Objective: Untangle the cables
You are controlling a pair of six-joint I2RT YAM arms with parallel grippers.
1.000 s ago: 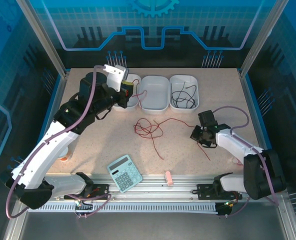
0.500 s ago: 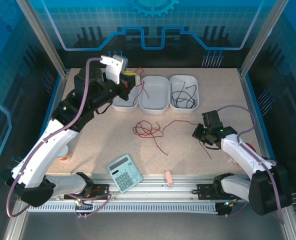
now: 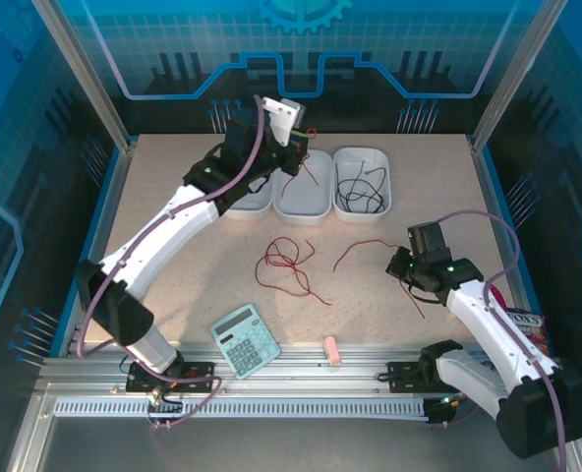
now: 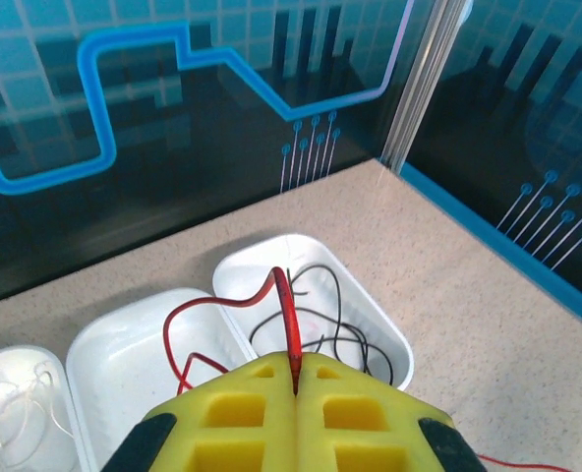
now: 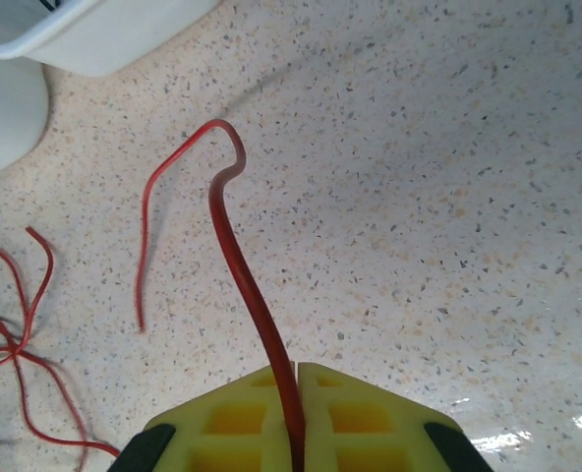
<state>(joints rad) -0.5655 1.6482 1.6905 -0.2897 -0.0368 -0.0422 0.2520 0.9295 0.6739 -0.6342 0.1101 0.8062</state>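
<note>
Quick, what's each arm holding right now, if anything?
Left end effector: closed on a red cable, above the white trays.
Right end effector: closed on a second red cable.

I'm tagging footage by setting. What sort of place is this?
Probably a robotics lab test cell: a left arm and right arm bolted at a speckled table, inside aluminium posts and blue circuit-patterned panels, with white trays holding cables.
</note>
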